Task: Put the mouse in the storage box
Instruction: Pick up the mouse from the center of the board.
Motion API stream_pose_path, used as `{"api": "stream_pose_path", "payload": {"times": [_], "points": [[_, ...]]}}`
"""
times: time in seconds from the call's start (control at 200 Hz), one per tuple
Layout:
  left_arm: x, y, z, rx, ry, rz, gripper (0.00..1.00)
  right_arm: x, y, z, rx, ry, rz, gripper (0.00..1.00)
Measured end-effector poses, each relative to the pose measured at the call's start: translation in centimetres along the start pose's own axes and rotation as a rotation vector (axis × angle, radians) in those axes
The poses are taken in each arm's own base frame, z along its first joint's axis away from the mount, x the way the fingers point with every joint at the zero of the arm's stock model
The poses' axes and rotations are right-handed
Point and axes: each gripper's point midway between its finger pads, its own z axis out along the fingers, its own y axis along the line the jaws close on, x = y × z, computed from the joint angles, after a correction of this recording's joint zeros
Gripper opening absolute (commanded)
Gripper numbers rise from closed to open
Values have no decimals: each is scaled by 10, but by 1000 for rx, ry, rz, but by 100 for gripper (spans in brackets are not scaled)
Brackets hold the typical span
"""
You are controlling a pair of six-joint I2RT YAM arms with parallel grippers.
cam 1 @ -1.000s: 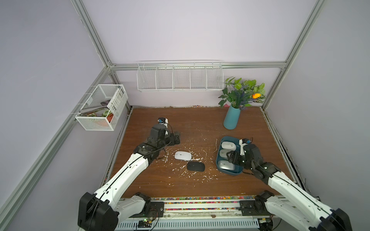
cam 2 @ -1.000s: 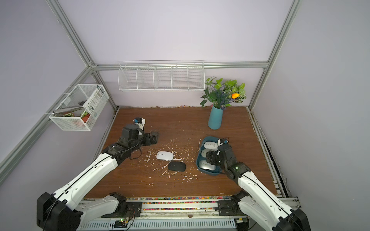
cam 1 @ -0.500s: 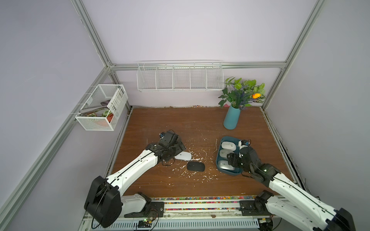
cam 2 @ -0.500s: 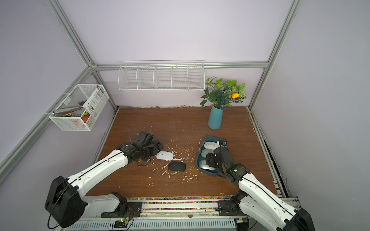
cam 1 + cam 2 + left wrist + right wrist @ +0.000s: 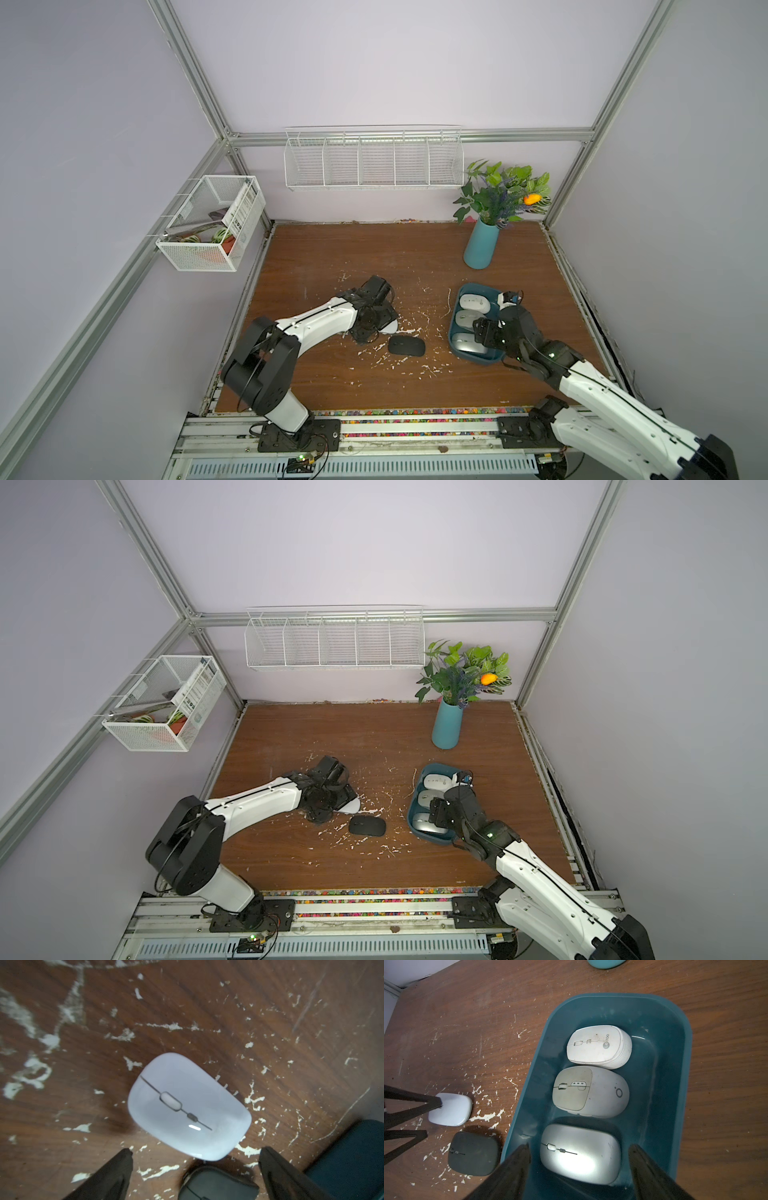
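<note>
Counting: three mice [image 5: 589, 1091] in storage box [image 5: 660, 1076], two outside.

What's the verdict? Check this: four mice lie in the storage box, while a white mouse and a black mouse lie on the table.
Wrong count: the right wrist view shows three mice in the storage box, not four. The white mouse and black mouse do lie on the table.
</note>
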Motion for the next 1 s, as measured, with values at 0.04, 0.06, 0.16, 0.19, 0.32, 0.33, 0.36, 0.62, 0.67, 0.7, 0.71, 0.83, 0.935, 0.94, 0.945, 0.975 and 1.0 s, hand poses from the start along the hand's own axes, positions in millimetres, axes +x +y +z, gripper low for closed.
{"api": "stream_pose_path", "payload": {"times": [0.04, 0.06, 0.16, 0.19, 0.32, 0.33, 0.36, 0.62, 0.67, 0.7, 0.71, 0.83, 0.935, 0.94, 0.945, 0.975, 1.0], "points": [[0, -4, 7, -8, 12, 0, 99, 0, 0, 0, 1, 1, 0, 79], [-1, -6, 11, -12, 16, 0, 99, 0, 0, 0, 1, 1, 0, 79], [-7, -16, 20, -37, 19, 6, 99, 0, 0, 1, 3, 2, 0, 79], [-10, -19, 22, -44, 15, 11, 99, 0, -1, 1, 4, 1, 0, 79], [-29, -28, 30, -93, -4, 35, 95, 1, -1, 1, 6, 2, -1, 79], [-32, -28, 30, -98, -6, 37, 94, 1, -1, 1, 7, 3, -1, 79], [-36, -28, 32, -117, -12, 48, 94, 1, -1, 2, 8, 6, -2, 79], [-51, -23, 39, -237, -4, 217, 83, 6, -3, 7, 25, 30, -8, 80], [-49, -23, 39, -240, 0, 245, 83, 6, -3, 7, 25, 31, -8, 79], [-48, -23, 39, -240, 1, 255, 83, 6, -3, 7, 26, 32, -8, 80], [-48, -23, 39, -241, 0, 259, 83, 7, -3, 7, 26, 33, -8, 79], [-38, -19, 37, -252, 9, 288, 85, 8, -3, 9, 28, 42, -11, 80], [-26, -17, 36, -263, 22, 302, 85, 10, -4, 10, 30, 51, -12, 80], [-26, -17, 36, -264, 23, 302, 85, 10, -4, 10, 30, 51, -12, 80], [-25, -17, 36, -264, 23, 302, 85, 10, -4, 10, 30, 51, -12, 79], [-23, -17, 36, -265, 26, 305, 85, 10, -4, 10, 30, 51, -12, 79], [-21, -17, 36, -265, 28, 306, 85, 10, -4, 10, 30, 51, -12, 80]]}}
